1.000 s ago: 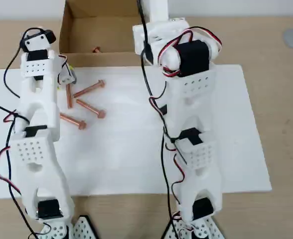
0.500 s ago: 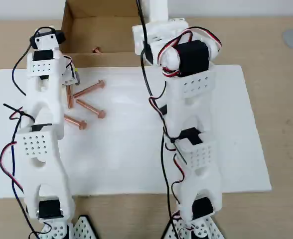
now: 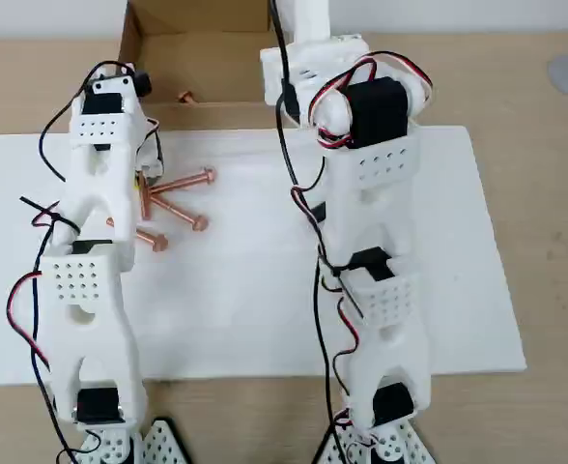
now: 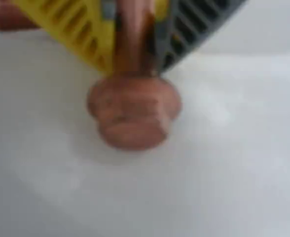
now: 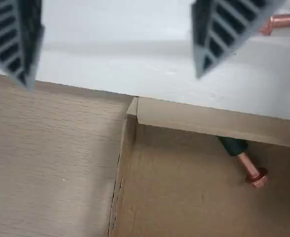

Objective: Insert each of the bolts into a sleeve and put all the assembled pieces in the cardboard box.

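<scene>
Both arms rise from bases at the near table edge. The left arm (image 3: 81,290) and the right arm (image 3: 381,290) are built of white printed segments with perforated panels, black servo blocks and red and black wiring. Both lean forward over a matte white sheet (image 3: 245,290) that lies flat on the wood-grain table (image 3: 545,193).

The left arm reaches toward the far left part of the sheet with its wrist pointing down. There the left gripper (image 4: 133,54) is clamped on the shank of a copper bolt (image 4: 133,113). One ribbed finger is yellow, the other grey. The bolt's flanged hexagonal head protrudes past the fingertips, close over the sheet. This grip is visible in the left wrist view; in the high view the wrist covers it.

Just beside that gripper, three loose bolts (image 3: 183,181) lie close together on the sheet. They are the same copper colour, with slender shanks.

Beyond the sheet stands the brown cardboard box (image 3: 207,58), open at the top. The right arm extends to the box's corner. The right gripper (image 5: 120,44) hangs above the wall there, its two grey ribbed fingers set wide apart with nothing between them. The right wrist view shows a sleeved bolt (image 5: 243,163) on the box floor against the near wall, its shank in a dark sleeve. The high view shows its copper head.
</scene>
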`<state>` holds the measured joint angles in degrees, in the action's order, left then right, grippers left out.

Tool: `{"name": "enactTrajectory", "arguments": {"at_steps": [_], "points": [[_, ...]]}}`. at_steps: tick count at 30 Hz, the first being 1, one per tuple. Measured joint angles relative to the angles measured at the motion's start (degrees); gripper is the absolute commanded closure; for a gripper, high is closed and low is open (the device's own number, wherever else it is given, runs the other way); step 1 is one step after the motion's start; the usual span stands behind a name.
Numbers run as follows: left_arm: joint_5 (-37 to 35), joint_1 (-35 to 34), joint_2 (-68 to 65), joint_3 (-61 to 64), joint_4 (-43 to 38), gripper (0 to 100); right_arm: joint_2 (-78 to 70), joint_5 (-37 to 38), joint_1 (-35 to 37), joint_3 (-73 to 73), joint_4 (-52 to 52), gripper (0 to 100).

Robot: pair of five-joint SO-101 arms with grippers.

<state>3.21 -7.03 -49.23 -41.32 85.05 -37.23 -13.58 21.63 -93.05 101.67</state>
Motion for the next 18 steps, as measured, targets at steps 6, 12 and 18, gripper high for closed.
{"name": "enactTrajectory", "arguments": {"at_steps": [6,12,18], "points": [[0.00,0.00,-1.05,-5.45,2.64,99,0.00,0.00,0.00,0.00,0.00,74.8],[0.62,-0.44,-1.23,-21.80,12.31,99,0.00,0.00,-0.09,0.00,0.00,74.8],[1.76,-0.26,-0.79,-32.97,15.03,99,0.00,0.00,-0.26,0.00,0.00,74.8]]}}
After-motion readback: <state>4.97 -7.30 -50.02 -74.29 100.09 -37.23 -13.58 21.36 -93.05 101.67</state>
